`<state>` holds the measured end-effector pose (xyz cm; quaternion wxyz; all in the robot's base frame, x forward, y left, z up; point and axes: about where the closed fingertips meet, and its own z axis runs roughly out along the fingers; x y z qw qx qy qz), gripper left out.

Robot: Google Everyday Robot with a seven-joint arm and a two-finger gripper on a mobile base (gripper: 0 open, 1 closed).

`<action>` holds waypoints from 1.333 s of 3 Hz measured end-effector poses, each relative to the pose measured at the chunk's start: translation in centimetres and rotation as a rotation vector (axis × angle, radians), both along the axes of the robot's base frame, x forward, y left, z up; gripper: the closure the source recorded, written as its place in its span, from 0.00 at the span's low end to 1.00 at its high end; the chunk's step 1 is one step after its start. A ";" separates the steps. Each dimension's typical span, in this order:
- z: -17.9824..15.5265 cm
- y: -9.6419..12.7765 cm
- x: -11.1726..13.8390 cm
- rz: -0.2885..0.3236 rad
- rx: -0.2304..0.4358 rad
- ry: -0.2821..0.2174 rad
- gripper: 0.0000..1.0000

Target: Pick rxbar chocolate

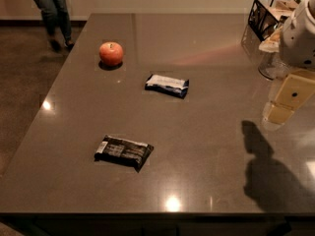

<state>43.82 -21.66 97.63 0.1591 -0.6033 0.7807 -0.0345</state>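
Your arm (301, 31) shows at the far right of the view, white casing uppermost, partly cut off by the frame edge. Your end effector (278, 114) hangs below it, cream-coloured, up in the air, pointing down and, it seems, slightly toward the view's left.

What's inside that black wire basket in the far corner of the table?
Pale items show inside the wire basket; what they are is unclear. The robot's arm hides its right part. The hand hangs over the table's right side.
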 end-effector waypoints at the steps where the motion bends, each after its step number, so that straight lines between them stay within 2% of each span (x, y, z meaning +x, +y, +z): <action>1: 0.0 0.0 0.0 0.000 0.000 0.000 0.00; 2: -0.4 1.6 -0.1 0.026 0.040 0.012 0.00; 3: -1.3 4.7 -1.0 0.079 0.097 0.043 0.00; 4: -2.6 9.5 -2.6 0.156 0.176 0.082 0.00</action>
